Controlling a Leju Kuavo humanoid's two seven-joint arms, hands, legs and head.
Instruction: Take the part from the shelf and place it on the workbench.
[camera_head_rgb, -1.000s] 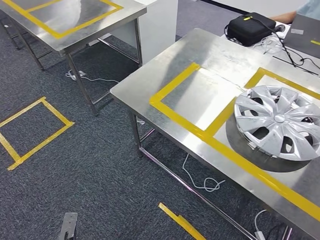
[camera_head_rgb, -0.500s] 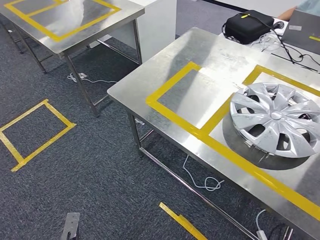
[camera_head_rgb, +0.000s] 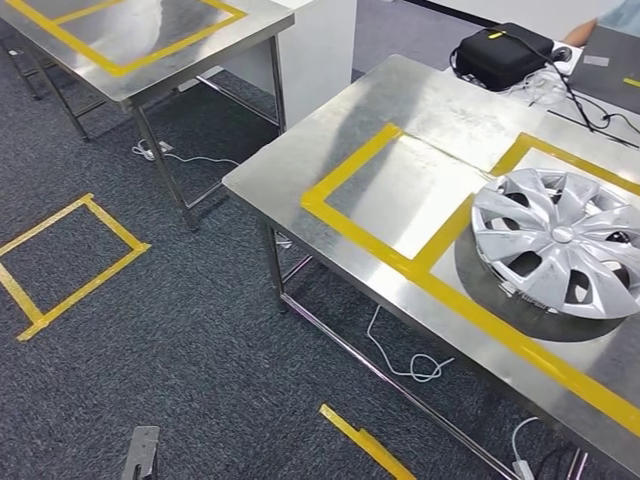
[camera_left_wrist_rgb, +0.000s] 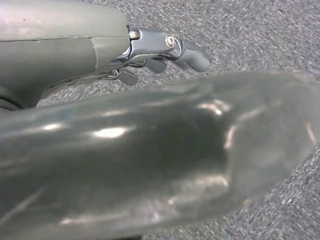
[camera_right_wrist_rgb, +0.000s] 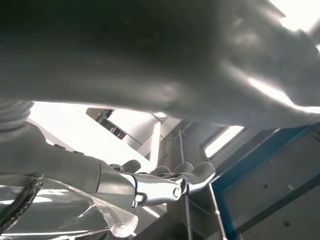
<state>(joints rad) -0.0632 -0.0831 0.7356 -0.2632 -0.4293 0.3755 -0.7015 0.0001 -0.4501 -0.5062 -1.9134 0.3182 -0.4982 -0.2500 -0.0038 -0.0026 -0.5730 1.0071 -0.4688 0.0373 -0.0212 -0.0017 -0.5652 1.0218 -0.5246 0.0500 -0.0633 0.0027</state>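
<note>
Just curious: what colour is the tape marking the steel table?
Yellow tape, clearest in the head view.

Wheel cover (camera_head_rgb: 557, 242) on workbench (camera_head_rgb: 423, 110) (right side).

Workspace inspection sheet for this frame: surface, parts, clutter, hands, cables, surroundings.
Surface: steel workbench, marked with yellow tape frames.
Job's things: silver wheel cover lies flat in the right-hand frame, on a dark disc.
Clutter: black case at the far edge.
Hands: left hand over carpet, fingers extended, nothing seen in them; right hand also seen empty.
Cables: black leads by the case; white cable on the carpet under the bench.
Surroundings: second steel table, taped floor square, a person's arm at the far corner.
</note>
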